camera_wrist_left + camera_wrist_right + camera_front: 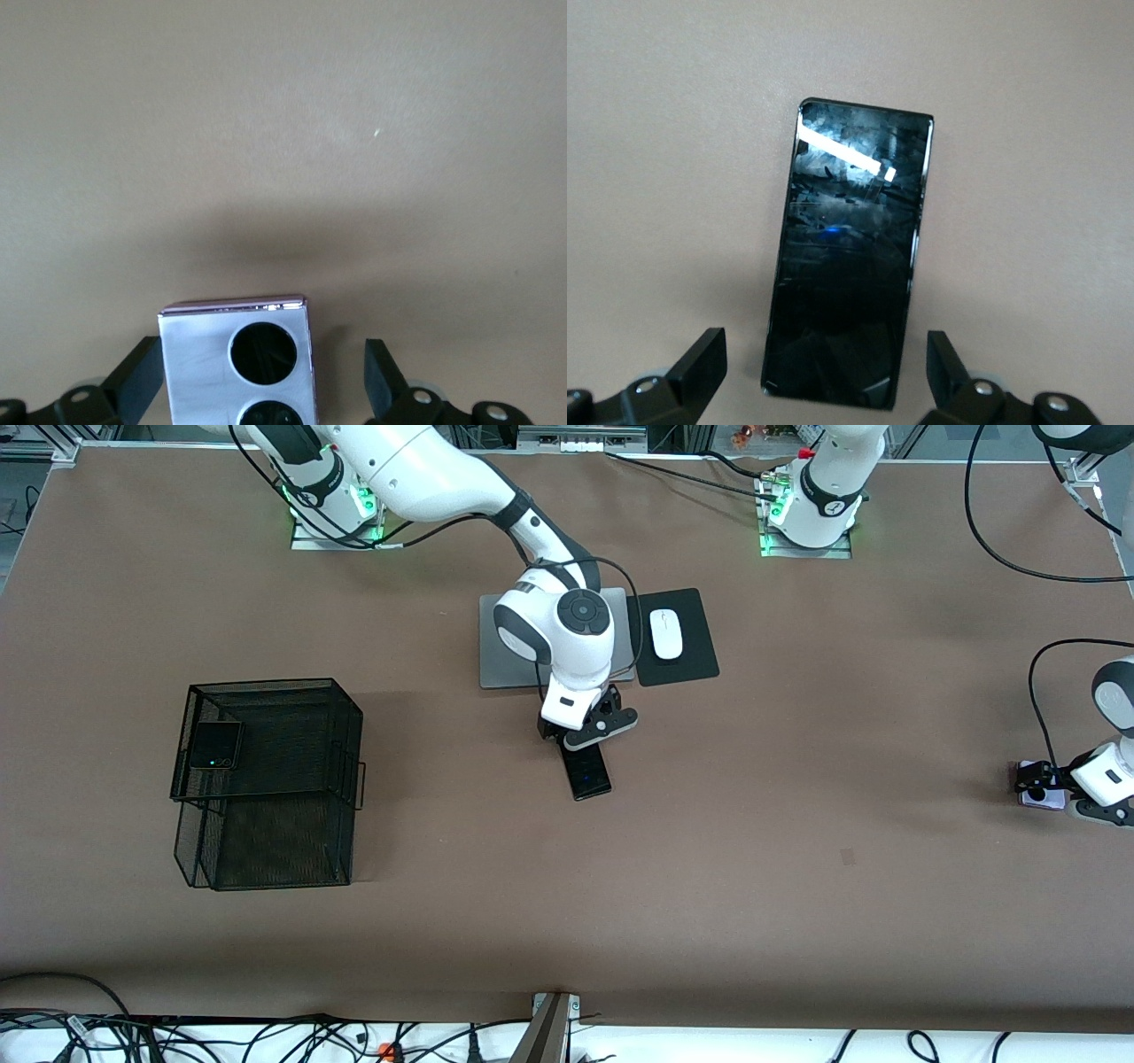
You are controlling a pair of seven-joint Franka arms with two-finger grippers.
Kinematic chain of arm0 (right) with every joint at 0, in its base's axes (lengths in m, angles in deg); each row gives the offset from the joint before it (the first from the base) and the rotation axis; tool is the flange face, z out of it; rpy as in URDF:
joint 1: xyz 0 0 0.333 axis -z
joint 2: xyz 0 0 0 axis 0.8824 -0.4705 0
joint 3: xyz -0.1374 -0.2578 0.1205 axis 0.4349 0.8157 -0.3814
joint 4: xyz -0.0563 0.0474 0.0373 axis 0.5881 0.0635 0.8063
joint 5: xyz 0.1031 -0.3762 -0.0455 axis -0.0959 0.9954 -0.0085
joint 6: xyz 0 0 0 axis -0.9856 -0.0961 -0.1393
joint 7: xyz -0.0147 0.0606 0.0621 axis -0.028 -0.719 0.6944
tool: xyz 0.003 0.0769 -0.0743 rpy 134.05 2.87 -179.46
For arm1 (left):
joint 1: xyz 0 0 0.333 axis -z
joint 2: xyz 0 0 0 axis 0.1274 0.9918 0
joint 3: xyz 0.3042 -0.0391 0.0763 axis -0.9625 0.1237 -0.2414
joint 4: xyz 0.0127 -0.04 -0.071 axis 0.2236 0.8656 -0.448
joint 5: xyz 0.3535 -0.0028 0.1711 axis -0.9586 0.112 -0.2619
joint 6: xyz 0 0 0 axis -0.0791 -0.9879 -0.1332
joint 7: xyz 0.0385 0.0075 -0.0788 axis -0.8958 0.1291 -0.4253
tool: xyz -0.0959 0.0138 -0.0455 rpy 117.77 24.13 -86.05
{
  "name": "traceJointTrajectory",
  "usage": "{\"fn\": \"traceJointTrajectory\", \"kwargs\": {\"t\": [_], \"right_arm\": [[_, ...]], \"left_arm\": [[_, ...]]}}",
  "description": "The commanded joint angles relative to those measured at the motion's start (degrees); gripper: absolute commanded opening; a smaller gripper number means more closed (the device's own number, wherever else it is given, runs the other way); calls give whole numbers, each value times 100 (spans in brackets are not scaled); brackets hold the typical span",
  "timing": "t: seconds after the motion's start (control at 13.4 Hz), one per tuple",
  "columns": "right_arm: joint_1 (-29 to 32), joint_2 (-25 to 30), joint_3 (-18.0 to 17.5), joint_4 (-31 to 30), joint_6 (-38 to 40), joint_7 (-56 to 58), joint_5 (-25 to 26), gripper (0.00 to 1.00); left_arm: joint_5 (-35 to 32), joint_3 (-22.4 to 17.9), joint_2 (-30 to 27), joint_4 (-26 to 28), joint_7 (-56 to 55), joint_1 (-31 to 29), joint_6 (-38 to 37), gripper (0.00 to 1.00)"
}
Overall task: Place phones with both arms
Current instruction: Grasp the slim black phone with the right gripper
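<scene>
The long slim black phone (pixel 588 772) lies flat on the brown table, nearer the front camera than the laptop. My right gripper (pixel 586 737) hangs open just over its end; the right wrist view shows the phone (pixel 849 257) between the spread fingers (pixel 700 363). The lilac phone (pixel 1041 797) lies at the left arm's end of the table. My left gripper (pixel 1045 784) is open around it; the left wrist view shows its two dark lenses (pixel 263 351) between the fingers, one finger close to its edge. The squarish black folded phone (pixel 215 745) lies on the mesh rack's upper tier.
A black wire mesh rack (pixel 266 779) stands toward the right arm's end. A grey laptop (pixel 496 646) and a white mouse (pixel 666 633) on a black pad (pixel 687 660) lie mid-table near the bases.
</scene>
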Motion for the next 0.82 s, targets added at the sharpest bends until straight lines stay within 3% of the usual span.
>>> {"fn": "traceJointTrajectory", "kwargs": {"t": [0.0,0.75], "right_arm": [[32,-236,-20,144,-216,-23,89,100],[67,-403,-11,144,-305,-630,53,100]], "left_arm": [[-69,91,20,62,133,-119,64,100],[-78,21,91,18,124,-145,64,100]]}}
